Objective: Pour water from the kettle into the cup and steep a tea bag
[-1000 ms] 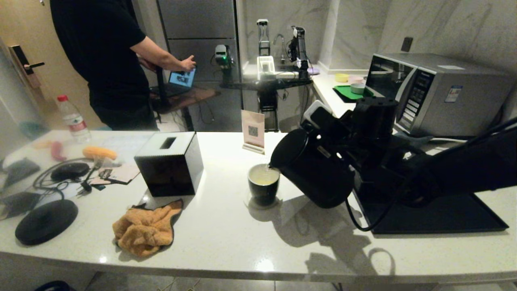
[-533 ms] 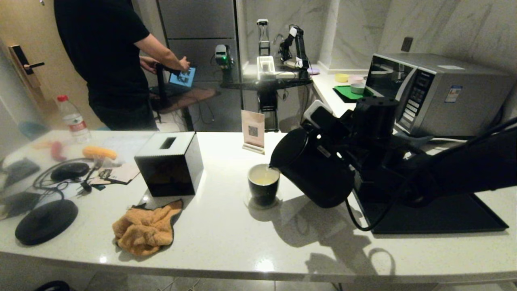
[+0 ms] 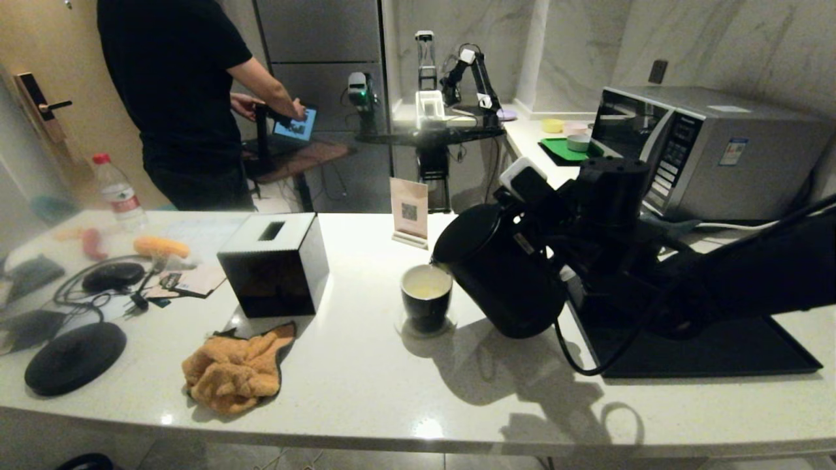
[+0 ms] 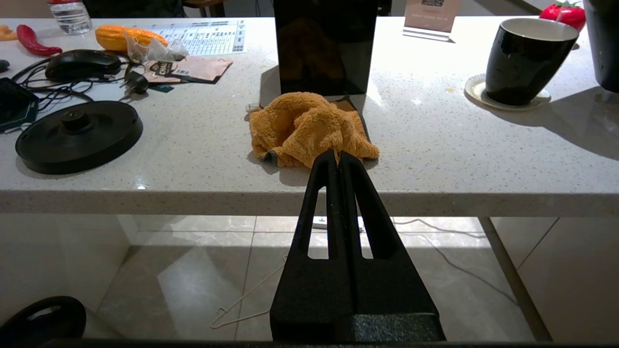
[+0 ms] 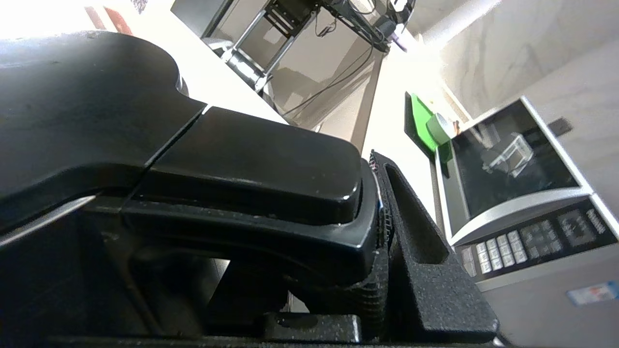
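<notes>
The matte black kettle hangs tilted to the left over the counter, its spout just above the right rim of the cup. My right gripper is shut on the kettle's loop handle; one ribbed finger presses its side. The glossy black cup, white inside, holds pale yellowish water and stands on a small coaster. My left gripper is shut and empty, low before the counter's front edge. A small pale crumpled pouch lies by the corn; whether it is the tea bag I cannot tell.
Left of the cup stands a black tissue box, with an orange cloth in front of it. The kettle base, mouse, cables and packets fill the left end. A black tray and microwave are on the right. A person stands behind.
The kettle has lifted and tipped back slightly, so its spout sits a little higher over the cup's rim. The thin stream seen earlier no longer shows. The left arm has not moved.
</notes>
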Controlling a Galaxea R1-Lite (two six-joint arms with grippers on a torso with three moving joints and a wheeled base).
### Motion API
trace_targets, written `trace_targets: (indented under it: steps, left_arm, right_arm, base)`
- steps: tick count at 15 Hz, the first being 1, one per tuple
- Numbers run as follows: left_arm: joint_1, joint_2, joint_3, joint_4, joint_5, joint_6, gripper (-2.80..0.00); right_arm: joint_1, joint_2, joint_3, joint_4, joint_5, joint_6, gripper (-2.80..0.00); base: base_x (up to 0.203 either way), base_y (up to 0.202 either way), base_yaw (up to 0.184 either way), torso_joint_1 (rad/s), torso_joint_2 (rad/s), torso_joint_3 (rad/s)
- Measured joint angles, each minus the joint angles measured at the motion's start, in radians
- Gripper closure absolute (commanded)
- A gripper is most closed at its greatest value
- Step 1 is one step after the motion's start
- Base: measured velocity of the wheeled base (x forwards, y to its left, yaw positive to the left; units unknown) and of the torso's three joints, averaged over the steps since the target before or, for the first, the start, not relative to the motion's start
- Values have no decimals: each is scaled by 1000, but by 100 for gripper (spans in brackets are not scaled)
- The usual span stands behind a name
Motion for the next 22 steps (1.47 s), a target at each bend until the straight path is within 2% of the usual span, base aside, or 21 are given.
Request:
trace_targets:
  steps: [4, 10, 13, 18, 22]
  left_arm:
    - [0, 0, 0, 0, 0, 0, 0]
    - [0, 0, 0, 0, 0, 0, 0]
    - [0, 0, 0, 0, 0, 0, 0]
    - [0, 0, 0, 0, 0, 0, 0]
    - [0, 0, 0, 0, 0, 0, 0]
  right_arm:
    - [0, -6, 32, -62, -2, 44, 0]
    - [-5, -22, -9, -59, -3, 237, 0]
    - [-35, -47, -55, -34, -2, 300, 0]
    - [-165, -127, -69, 31, -3, 405, 0]
    - [-334, -196, -61, 114, -3, 564, 0]
  base:
    - [0, 0, 0, 0, 0, 0]
    - [0, 0, 0, 0, 0, 0]
    - [0, 0, 0, 0, 0, 0]
    - [0, 0, 0, 0, 0, 0]
    - [0, 0, 0, 0, 0, 0]
